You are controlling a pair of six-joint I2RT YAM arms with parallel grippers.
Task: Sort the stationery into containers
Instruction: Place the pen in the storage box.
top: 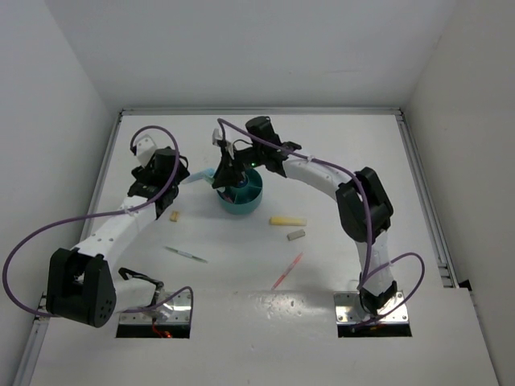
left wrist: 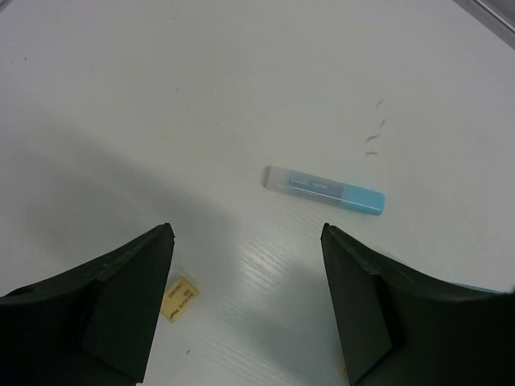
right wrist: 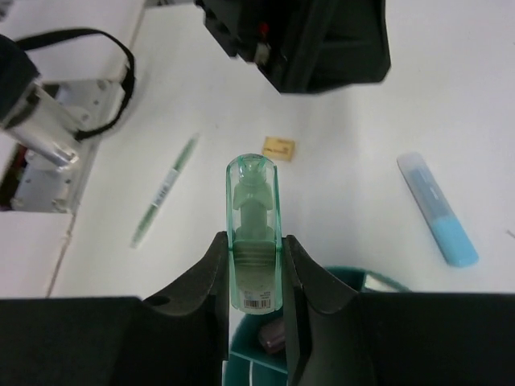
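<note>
My right gripper (right wrist: 254, 239) is shut on a mint-green stick (right wrist: 253, 197) with a clear cap, held over the round teal tub (right wrist: 239, 359) with its dividers. From above, that gripper (top: 228, 178) hangs over the tub's (top: 253, 201) left side. My left gripper (left wrist: 247, 231) is open with nothing between its fingers, above the table. A light-blue stick (left wrist: 324, 189) lies just beyond it and a tan block (left wrist: 179, 297) by its left finger. Seen from above, the left gripper (top: 174, 174) is left of the tub.
Loose on the table are a yellow stick (top: 287, 220), a grey block (top: 296, 236), a thin white pen (top: 186, 255) and a red pen (top: 287, 271). A dark purplish item (right wrist: 273, 334) lies inside the tub. The left arm's wrist (right wrist: 306, 40) is close ahead of my right gripper.
</note>
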